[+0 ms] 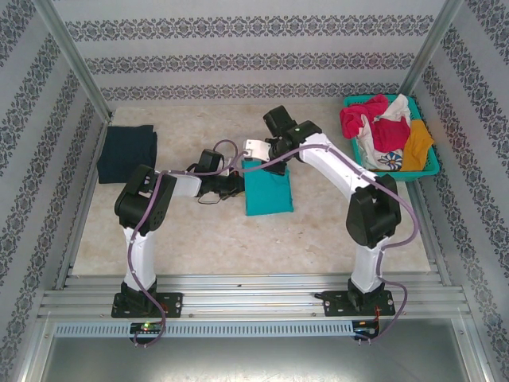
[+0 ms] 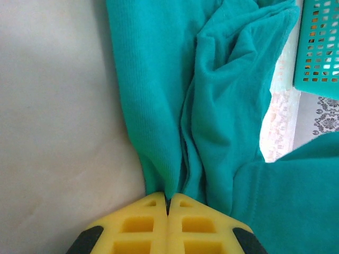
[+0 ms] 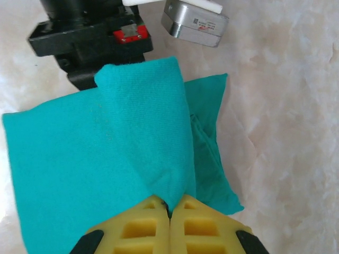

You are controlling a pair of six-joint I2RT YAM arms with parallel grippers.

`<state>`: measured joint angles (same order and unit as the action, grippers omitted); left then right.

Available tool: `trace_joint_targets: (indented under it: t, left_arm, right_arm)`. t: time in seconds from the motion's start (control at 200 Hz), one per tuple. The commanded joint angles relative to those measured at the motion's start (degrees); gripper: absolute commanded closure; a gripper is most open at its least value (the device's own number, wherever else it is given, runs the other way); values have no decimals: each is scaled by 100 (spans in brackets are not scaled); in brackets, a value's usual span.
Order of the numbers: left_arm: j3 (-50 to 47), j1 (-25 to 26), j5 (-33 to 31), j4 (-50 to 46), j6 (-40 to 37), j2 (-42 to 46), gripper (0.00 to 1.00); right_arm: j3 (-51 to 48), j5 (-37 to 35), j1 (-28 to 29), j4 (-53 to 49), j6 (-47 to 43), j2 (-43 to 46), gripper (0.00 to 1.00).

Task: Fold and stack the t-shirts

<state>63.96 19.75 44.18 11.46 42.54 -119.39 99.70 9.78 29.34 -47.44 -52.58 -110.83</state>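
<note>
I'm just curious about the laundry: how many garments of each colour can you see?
Teal shirt: 1
Dark navy shirt: 1
Magenta shirt: 1
White shirt: 1
Orange shirt: 1
Total: 5, though the basket heap may hide more.

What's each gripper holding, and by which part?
Both hold the teal t-shirt: the left gripper pinches a bunched fold, the right gripper a raised edge fold.

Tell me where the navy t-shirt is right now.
In the top view, the navy t-shirt lies folded at the far left of the table, well left of the teal t-shirt.
</note>
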Motion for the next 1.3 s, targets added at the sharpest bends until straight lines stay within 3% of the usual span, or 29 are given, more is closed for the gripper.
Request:
trace_joint_targets:
  t: [0.0,0.605,0.769,0.849,0.924,0.984,1.049,1.189,1.299]
  left_arm:
    - [-304,-133,-510,-953,-212,-584,100]
    - [-427,-199,-490,-880,-229,-589,100]
    - [-471,-199,-495,-864,-203,-576,100]
    - [-504,-208,-533,-865,-184,-520,100]
    - [-549,-225,-549,-852,-170,-458,100]
    - [-584,-234,-560,-834,-148,-406,100]
    - [-628,-248,-577,-811,-137,-336,100]
    - [-810,-281,-612,-640,-28,-85,81]
    - [-975,-302,-852,-680,-27,259,69]
  right_arm:
    - [363,36,-68,73,-205,-270,100]
    - [799,-541,-148,840,-67,-1433,100]
    - [721,-637,-134,1236,64,-1641,76]
    - [736,-731,-122,1228,140,-1645,57]
    - [632,-795,-130,1352,282,-1458,47]
    - [408,-859,-138,1596,414,-1228,33]
    - [76,-874,-157,1984,640,-910,26]
    - [-836,-828,-191,2982,1655,-182,13]
    - [-1512,-893,-208,3603,2945,303,9]
